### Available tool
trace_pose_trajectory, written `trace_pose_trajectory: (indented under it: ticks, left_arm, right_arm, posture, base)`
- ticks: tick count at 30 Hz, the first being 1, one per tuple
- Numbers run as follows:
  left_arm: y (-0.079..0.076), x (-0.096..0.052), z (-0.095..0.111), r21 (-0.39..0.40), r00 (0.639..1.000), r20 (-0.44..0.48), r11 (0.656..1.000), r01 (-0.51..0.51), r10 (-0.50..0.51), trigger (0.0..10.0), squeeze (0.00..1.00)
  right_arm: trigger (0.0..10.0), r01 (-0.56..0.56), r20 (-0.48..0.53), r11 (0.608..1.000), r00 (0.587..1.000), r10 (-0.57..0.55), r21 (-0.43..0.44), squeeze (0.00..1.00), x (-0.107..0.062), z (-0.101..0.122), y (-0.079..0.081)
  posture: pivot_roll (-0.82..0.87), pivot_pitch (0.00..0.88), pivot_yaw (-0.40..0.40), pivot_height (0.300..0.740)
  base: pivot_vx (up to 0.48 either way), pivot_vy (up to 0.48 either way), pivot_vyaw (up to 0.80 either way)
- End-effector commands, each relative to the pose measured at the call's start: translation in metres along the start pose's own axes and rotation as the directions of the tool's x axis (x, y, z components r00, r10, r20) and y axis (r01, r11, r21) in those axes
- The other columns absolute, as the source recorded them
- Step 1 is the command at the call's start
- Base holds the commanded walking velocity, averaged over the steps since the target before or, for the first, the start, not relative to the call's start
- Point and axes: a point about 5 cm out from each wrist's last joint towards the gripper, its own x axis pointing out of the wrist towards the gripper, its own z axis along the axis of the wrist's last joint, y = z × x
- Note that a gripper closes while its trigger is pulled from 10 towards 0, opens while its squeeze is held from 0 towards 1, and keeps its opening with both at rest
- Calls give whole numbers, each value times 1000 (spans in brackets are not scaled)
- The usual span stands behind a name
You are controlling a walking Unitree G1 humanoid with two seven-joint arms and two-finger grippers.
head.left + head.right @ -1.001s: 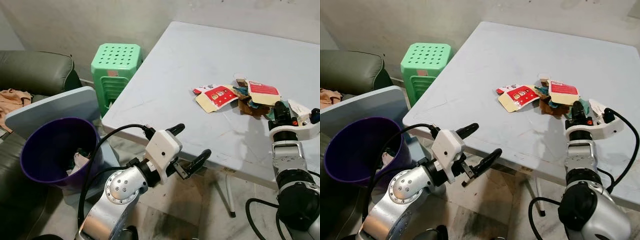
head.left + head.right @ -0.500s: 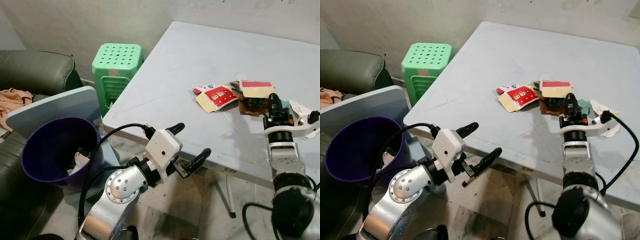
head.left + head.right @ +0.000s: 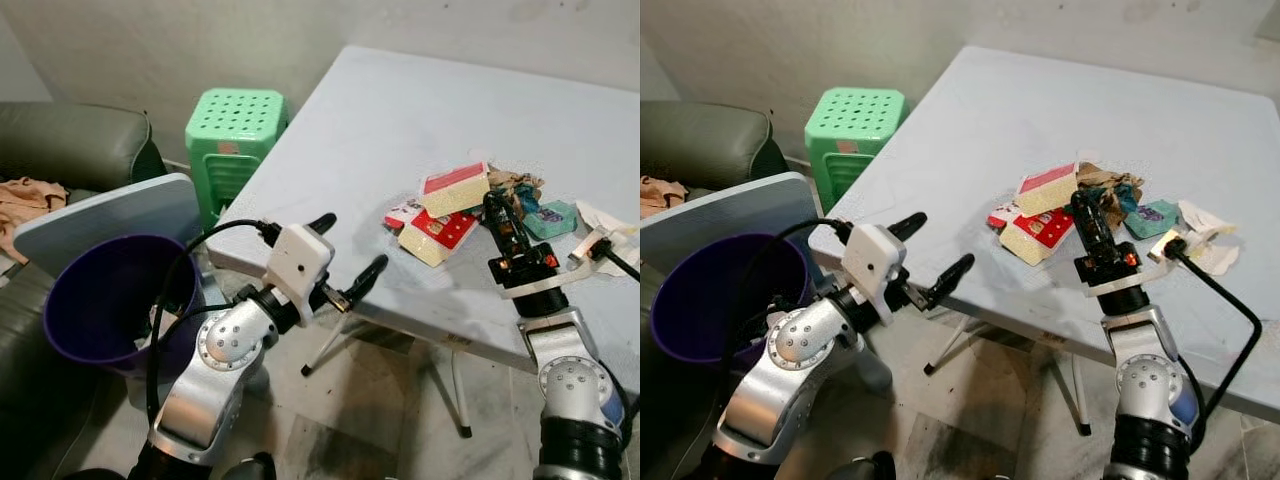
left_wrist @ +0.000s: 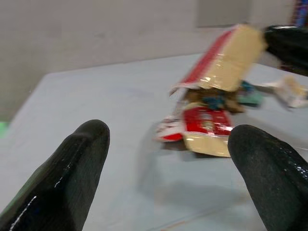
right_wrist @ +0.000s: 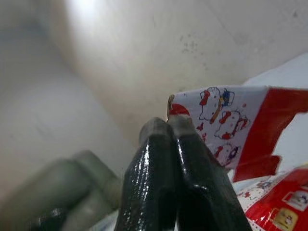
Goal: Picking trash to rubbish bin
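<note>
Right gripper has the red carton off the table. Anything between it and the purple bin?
Yes: the left gripper, fingers open, hangs at the table edge, roughly on the line from the red carton to the purple bin. Otherwise nothing visible.

The left arm rises from the bottom left of the head views, silver elbow bent, its white wrist block near the centre. The left gripper (image 3: 349, 258) points toward the right of the frame with its two black fingers spread wide apart and nothing between them. The right arm stands up from the lower right corner, forearm nearly vertical. The right gripper (image 3: 492, 201) tilts toward the upper left, its fingers (image 5: 166, 178) pressed together, pinching the edge of a red-and-white snack wrapper (image 5: 231, 127).
</note>
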Motion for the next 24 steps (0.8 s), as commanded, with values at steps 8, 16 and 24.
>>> trace_pose_trajectory:
  ticks: [8,16,24]
  left_arm:
    - [17,3,3,3,996,28,996,-85,85,10000,0]
    - [49,-2,6,-23,956,48,957,-290,291,10000,0]
    - [69,-14,-2,-68,898,17,896,-439,441,10000,0]
  right_arm:
    - [10000,1,-19,958,1000,-7,-288,0,7,10,25]
    - [10000,77,10,888,997,-81,-454,0,7,11,36]
    - [10000,184,37,801,979,-199,-569,0,2,3,41]
  posture:
    - [9,91,-16,740]
    - [12,72,-20,740]
    - [10,69,-17,740]
  base:
    - [0,0,0]
    - [0,0,0]
    - [0,0,0]
